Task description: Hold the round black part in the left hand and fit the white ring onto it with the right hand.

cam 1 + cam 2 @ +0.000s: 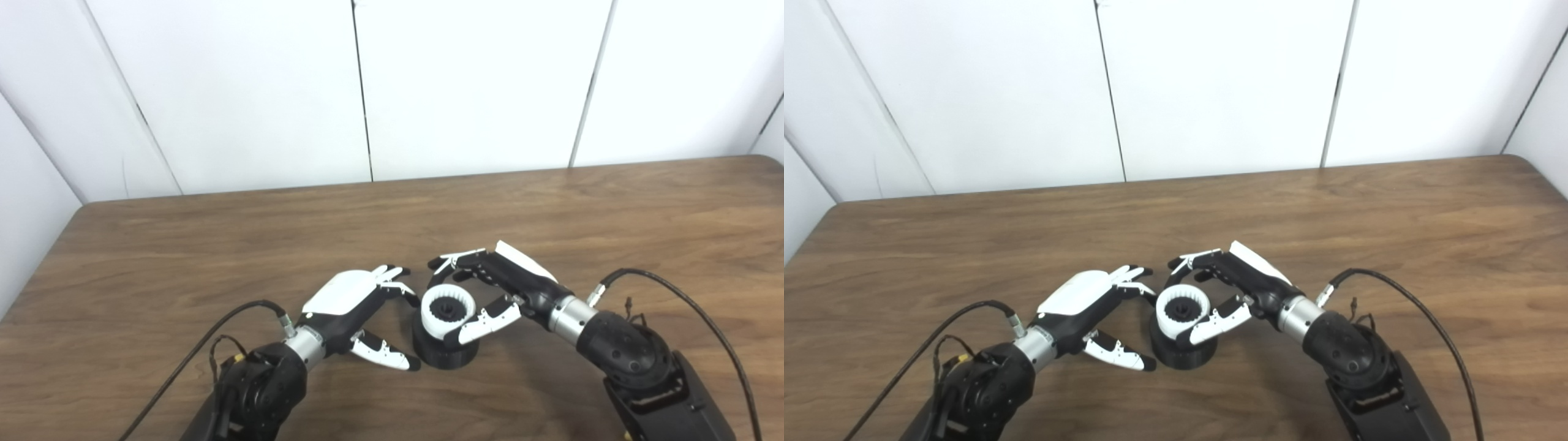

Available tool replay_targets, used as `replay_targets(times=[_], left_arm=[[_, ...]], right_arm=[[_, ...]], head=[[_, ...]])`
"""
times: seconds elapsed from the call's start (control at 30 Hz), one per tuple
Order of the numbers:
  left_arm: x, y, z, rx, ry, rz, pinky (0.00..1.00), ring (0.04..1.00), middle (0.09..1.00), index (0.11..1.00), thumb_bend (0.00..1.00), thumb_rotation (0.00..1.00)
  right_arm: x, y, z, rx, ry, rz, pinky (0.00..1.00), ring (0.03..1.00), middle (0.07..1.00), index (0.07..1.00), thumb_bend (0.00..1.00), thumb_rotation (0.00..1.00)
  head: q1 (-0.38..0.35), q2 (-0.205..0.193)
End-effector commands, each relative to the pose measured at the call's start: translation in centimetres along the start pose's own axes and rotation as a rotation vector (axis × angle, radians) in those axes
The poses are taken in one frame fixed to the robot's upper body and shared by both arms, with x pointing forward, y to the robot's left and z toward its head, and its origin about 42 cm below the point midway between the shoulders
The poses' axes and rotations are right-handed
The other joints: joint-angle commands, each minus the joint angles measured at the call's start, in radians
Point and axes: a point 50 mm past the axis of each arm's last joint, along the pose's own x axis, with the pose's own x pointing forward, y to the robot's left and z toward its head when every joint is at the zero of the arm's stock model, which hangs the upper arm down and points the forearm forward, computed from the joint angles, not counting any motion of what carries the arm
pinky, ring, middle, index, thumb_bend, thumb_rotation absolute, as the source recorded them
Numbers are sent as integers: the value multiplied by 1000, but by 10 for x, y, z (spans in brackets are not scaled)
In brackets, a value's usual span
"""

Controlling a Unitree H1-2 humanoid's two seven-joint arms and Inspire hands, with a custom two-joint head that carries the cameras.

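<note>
The round black part (446, 354) stands on the wooden table (184, 257) near the front middle. The white toothed ring (450, 312) sits on top of it. My right hand (490, 288) wraps the ring from the right: its thumb lies against the ring's near rim and its fingers arch over the far rim. My left hand (361, 312) is open just left of the black part. Its fingers reach toward the part's upper left and its thumb lies low near the base, with a small gap. It holds nothing. The same scene shows in the right eye view, with the ring (1182, 313) between both hands.
Black cables (704, 306) trail from both wrists over the table. White wall panels (478, 86) stand right behind the table's far edge.
</note>
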Motion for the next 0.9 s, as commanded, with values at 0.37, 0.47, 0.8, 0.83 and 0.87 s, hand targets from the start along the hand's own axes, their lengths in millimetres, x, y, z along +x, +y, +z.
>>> replay_targets(times=[0.37,0.47,0.8,0.83,0.87], left_arm=[[1,18,1,20,4,15,890,1000,981,731,925,393],[1,19,1,26,7,12,898,1000,983,733,925,394],[-2,22,2,20,3,16,892,1000,982,733,928,402],[-2,21,2,22,3,16,891,1000,982,733,930,407],[-2,21,2,22,2,16,892,1000,981,734,930,411]], right_arm=[[4,-9,19,-52,-82,-28,893,889,837,492,524,152],[3,-9,19,-48,-79,-29,898,893,838,492,524,152],[1,-8,16,-56,-67,4,866,880,847,663,950,344],[1,-8,16,-59,-65,10,865,881,849,677,975,361],[1,-8,15,-61,-63,13,863,883,854,695,988,377]], head=[[3,5],[3,5],[1,21],[0,22],[0,22]])
